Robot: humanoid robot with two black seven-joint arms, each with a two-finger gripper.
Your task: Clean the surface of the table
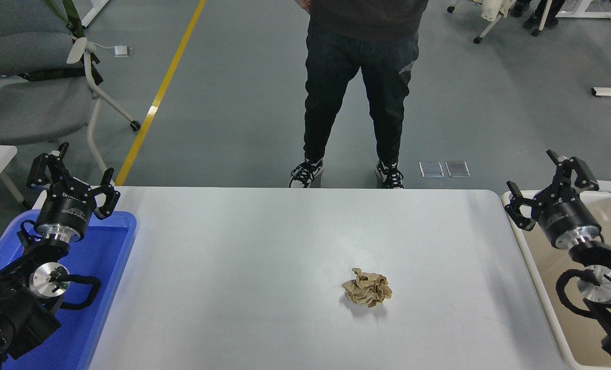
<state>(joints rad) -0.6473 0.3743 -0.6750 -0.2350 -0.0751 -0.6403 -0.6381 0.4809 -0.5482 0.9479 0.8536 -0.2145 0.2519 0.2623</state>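
The white table surface [264, 246] fills the middle of the head view. A crumpled ball of brown paper [366, 287] lies on it, right of centre and toward the front. My right gripper [551, 180] is open and empty, raised above the far left corner of the beige tub, well to the right of and beyond the paper. My left gripper [73, 177] is open and empty, parked above the far end of the blue tray at the lower left.
A blue plastic tray [100, 288] sits at the table's left edge, a beige plastic tub [537, 288] at its right edge. A person [359, 87] in dark trousers stands at the far side. A grey chair [33, 97] stands at the far left.
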